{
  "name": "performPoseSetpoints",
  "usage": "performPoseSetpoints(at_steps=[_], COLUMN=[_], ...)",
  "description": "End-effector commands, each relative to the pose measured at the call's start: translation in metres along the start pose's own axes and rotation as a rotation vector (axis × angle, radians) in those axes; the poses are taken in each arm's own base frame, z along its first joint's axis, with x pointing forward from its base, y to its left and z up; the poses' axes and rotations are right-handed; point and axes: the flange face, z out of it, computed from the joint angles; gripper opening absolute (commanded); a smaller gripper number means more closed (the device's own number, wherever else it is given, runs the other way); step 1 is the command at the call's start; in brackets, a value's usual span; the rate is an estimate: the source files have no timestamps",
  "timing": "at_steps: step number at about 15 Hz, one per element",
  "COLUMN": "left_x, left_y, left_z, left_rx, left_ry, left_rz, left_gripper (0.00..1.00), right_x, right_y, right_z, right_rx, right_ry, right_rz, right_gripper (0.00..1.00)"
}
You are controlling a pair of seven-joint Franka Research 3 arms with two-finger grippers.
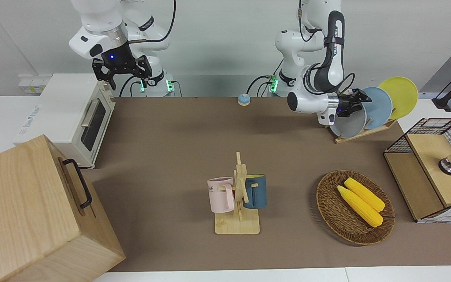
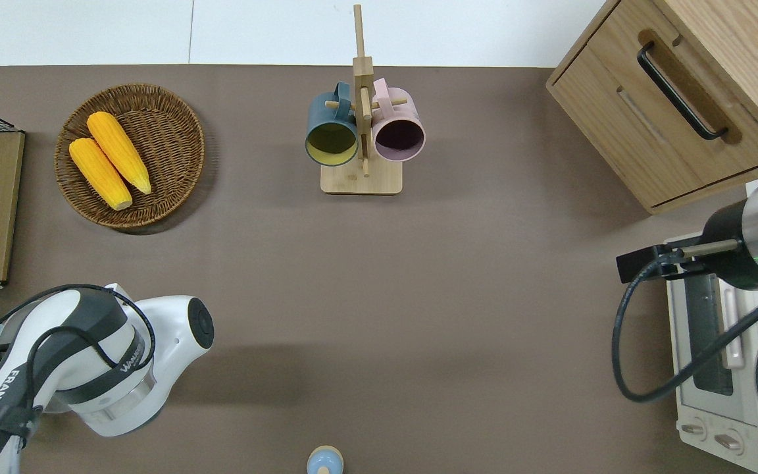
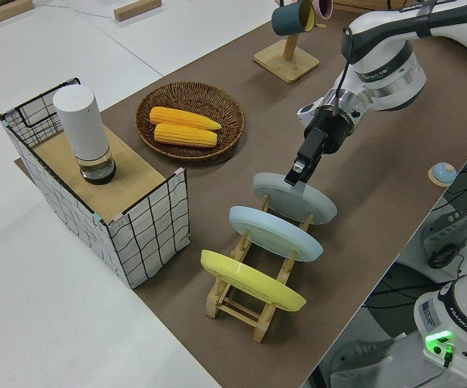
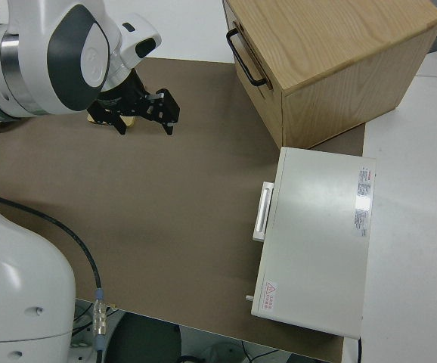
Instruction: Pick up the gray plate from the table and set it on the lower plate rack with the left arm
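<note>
We seat the gray plate [image 3: 295,198] fully in the rack [image 3: 241,295] before parting the left gripper [image 3: 296,174], now opening at its rim.

Robot lab staged as kitchen; two bench-mounted arms; brown mat [image 1: 194,133]; toaster oven [image 1: 74,117]; mug stand [image 1: 238,203].
</note>
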Motion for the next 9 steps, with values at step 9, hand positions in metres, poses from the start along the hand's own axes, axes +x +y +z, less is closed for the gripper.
performPoseSetpoints(at_steps=[9], left_x=[0.065], left_y=[-0.108], left_z=[-0.072], left_rx=[-0.405], left_ry=[-0.094], left_rz=[-0.080], left_gripper=[1.00], right_x=[-0.003], right_y=[0.001], right_z=[-0.003], right_rx=[0.010], right_ry=[-0.006], right_rz=[0.003], right_gripper=[0.987])
